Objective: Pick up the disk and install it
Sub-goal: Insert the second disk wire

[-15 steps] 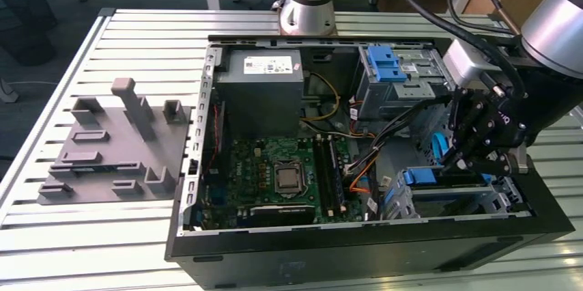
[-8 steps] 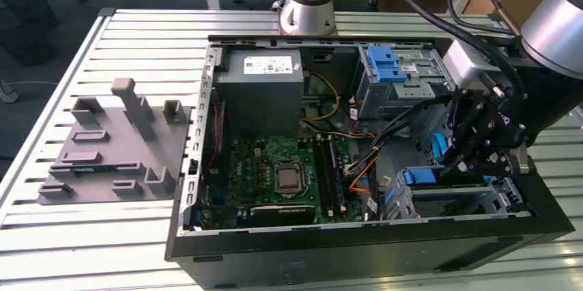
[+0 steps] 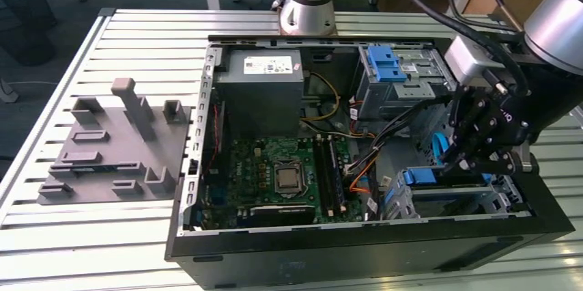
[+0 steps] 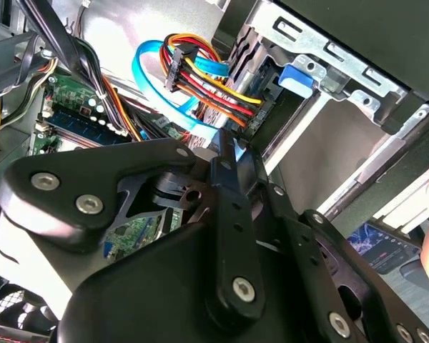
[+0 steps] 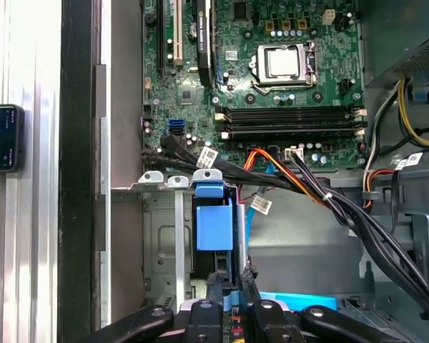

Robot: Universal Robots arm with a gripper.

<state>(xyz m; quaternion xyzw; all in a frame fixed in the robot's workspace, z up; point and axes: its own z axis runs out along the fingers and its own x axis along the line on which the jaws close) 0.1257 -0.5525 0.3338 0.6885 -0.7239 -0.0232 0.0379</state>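
The disk (image 5: 214,225) stands on edge in a slot of the metal drive cage (image 5: 164,236), its blue carrier rail facing the first wrist view. My gripper (image 5: 230,289) reaches down towards it, and its two black fingers (image 5: 213,289) sit close together just above the disk. In the exterior view the gripper (image 3: 466,164) hangs inside the open computer case, over the drive bay at that view's right. In the second wrist view the gripper (image 4: 225,153) ends at a blue edge beside the cage, behind its black linkages.
Orange, red and blue cables (image 4: 200,78) run close to the bay. The motherboard (image 3: 282,175) and a grey power supply (image 3: 264,76) fill the case. An upper cage with a blue latch (image 3: 392,65) is behind. A grey fixture plate (image 3: 114,147) lies on the slatted table.
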